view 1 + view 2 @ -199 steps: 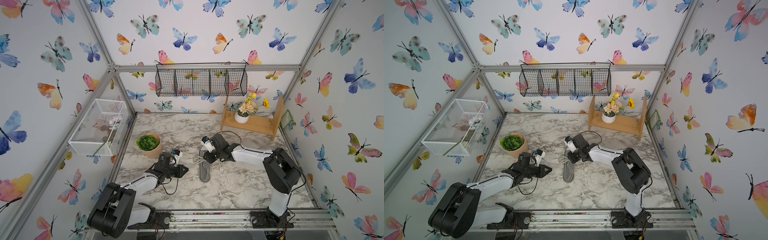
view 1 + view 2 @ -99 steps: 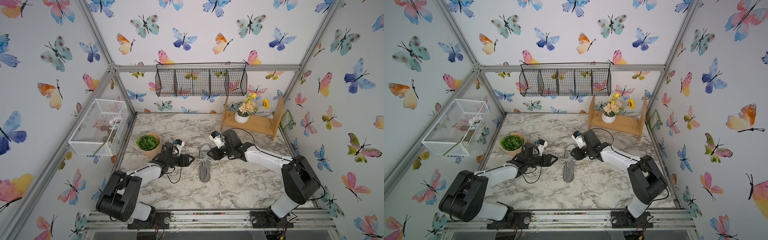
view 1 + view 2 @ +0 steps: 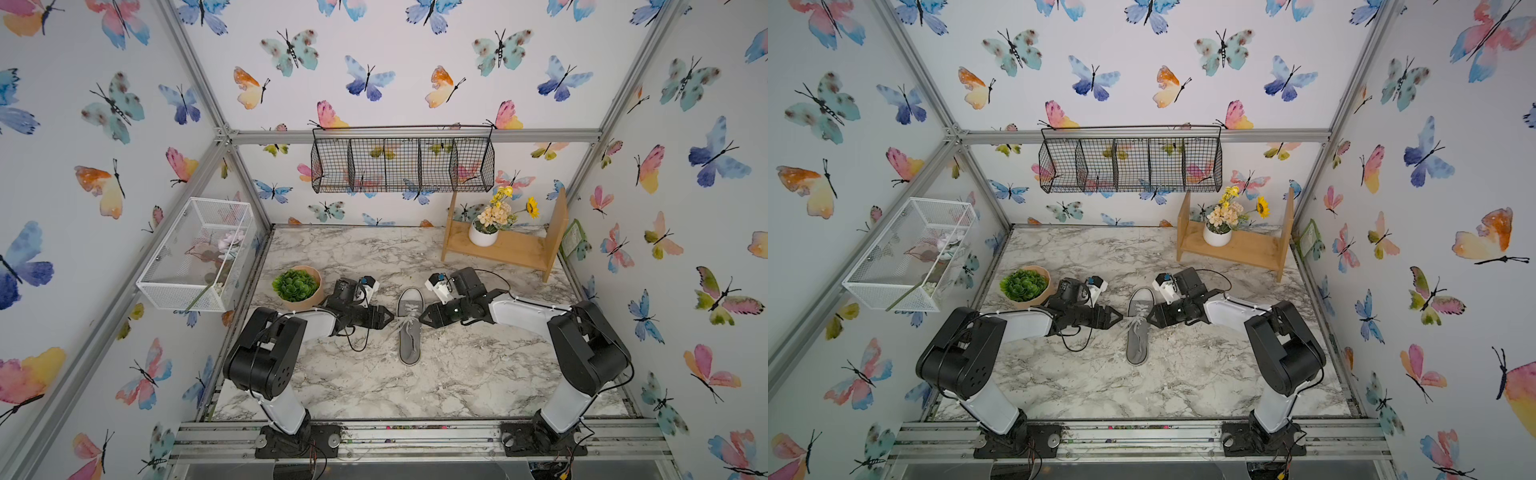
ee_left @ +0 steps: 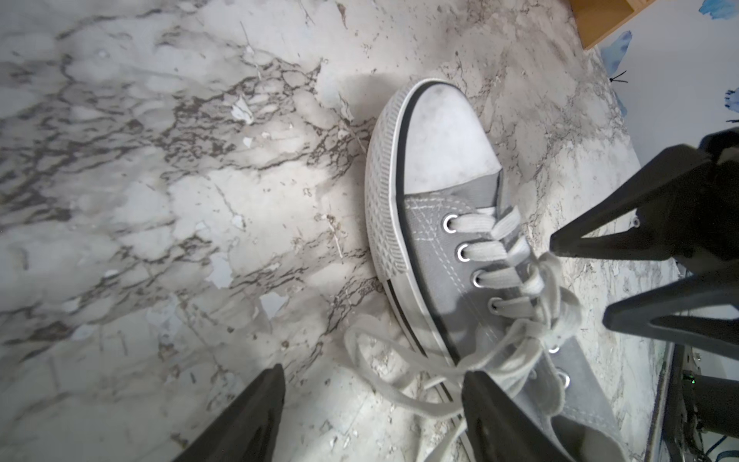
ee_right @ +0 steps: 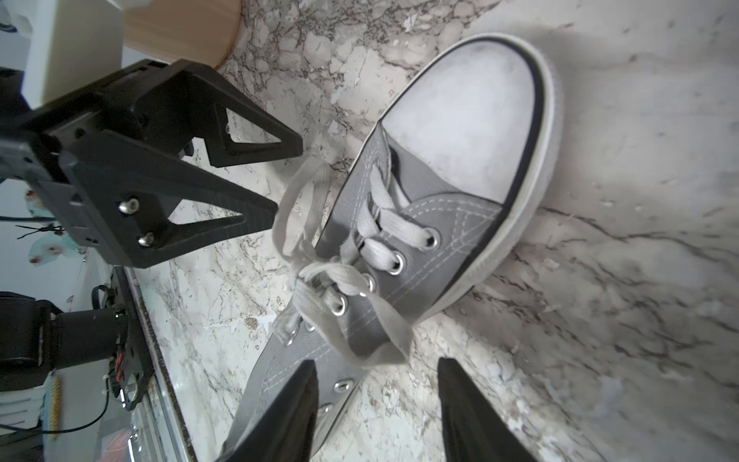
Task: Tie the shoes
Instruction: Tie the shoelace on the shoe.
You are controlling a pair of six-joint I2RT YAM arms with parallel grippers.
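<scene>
Grey shoe (image 3: 409, 332) with white laces (image 3: 407, 312) lies mid table (image 3: 457, 374) in both top views, toe to the back wall. On each side the left tool (image 3: 390, 319) and the right tool (image 3: 422, 318) point at it. Left wrist view: the left tool (image 4: 372, 372) is spread wide, laces (image 4: 536, 280) loose by its tips. Right wrist view: the right tool (image 5: 376, 363) is spread too, holding nothing.

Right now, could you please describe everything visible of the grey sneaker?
The sneaker is a grey canvas low-top with white rubber toe cap, white sole edge, metal eyelets. It sits sole-down on the marble-patterned table, toe toward the back wall. Its white laces form a loose bow, one loop per side. The left gripper and right gripper flank it, jaws open.
</scene>
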